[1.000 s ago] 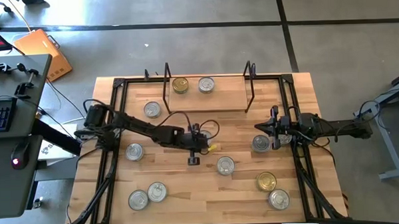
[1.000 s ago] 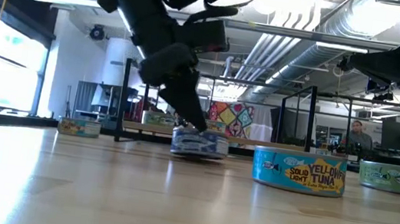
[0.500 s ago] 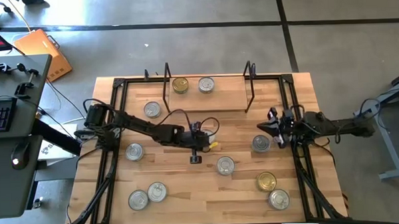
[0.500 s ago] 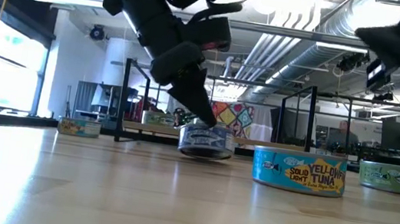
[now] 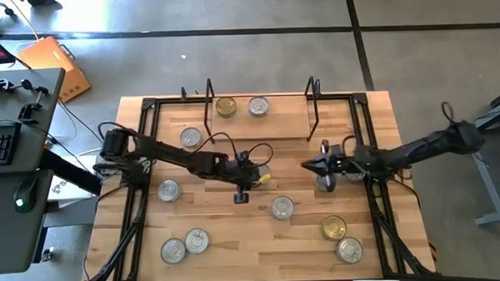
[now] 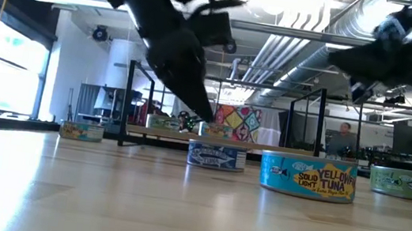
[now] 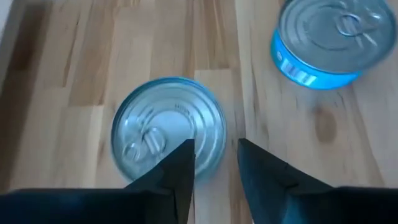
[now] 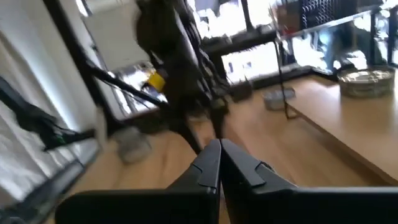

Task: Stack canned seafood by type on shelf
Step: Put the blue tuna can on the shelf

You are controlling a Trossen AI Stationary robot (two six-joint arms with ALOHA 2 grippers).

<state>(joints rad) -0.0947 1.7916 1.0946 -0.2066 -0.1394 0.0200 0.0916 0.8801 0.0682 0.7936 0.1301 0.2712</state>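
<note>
My left gripper [image 5: 242,195] points down near the table's middle, its fingers narrowly open [image 7: 216,168]. A silver-lidded can [image 7: 168,130] with a blue label [image 6: 216,156] lies flat on the table below it, beside the gap and under one fingertip. My right gripper [image 5: 311,165] hovers shut [image 8: 219,149] above the table, right of centre, next to a silver can [image 5: 325,183]. The shelf [image 5: 283,123] stands at the far edge with a gold can [image 5: 225,107] and a silver can [image 5: 258,106] on its board. My left gripper has one fingertip [image 7: 183,163] over the near rim [image 7: 202,163] of the silver-lidded can, coming from above. Nothing lies between the two fingers. Whether that fingertip touches the lid, I cannot tell.
Loose cans lie around: a tuna can [image 5: 281,208] [image 6: 308,177], a gold one [image 5: 333,228], silver ones [image 5: 350,250], [image 5: 197,240], [image 5: 174,251], [image 5: 168,191], [image 5: 191,137]. Black frame rails [image 5: 142,161] run along both table sides. A person stands far behind [image 6: 340,137].
The blue-labelled can was raised and tilted under my left gripper; it now lies flat on the table, a little farther right. My left gripper has risen off it. My right gripper has swung toward the table's left, in over the table.
</note>
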